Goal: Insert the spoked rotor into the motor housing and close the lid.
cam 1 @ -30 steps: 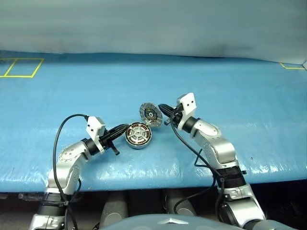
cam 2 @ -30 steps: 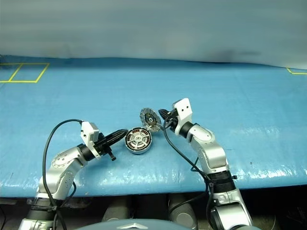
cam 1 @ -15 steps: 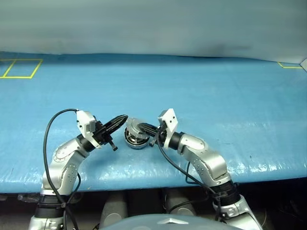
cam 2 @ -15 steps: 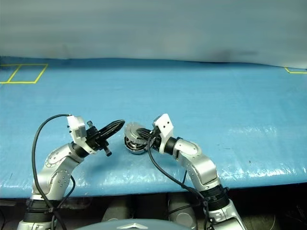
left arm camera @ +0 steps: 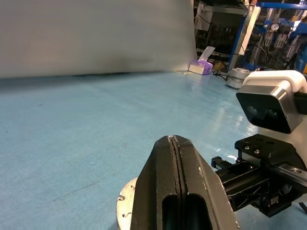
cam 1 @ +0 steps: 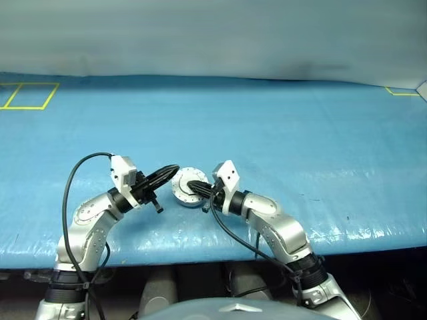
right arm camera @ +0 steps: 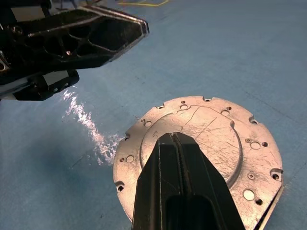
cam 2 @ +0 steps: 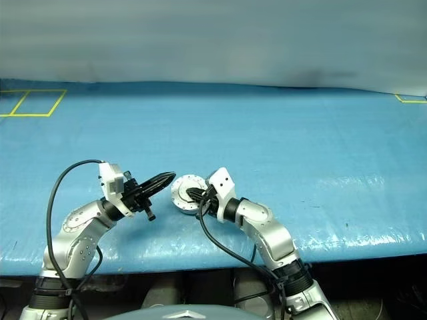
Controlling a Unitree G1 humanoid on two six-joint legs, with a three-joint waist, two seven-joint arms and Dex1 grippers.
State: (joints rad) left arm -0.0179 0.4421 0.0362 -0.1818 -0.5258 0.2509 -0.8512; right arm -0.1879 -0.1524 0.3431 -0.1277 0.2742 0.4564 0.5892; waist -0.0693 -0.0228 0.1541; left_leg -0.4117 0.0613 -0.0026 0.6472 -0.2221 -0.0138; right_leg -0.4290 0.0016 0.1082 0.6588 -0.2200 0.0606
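Lid (right arm camera: 201,139) sits flat under closed right claw (right arm camera: 173,139).

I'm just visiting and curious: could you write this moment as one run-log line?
lid: plain face up on motor housing, on blue table | right gripper: shut, over lid | left gripper: shut, beside lid

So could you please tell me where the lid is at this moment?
The lid lies plain side up on the motor housing, near the blue table's front edge, between the left gripper and right gripper.
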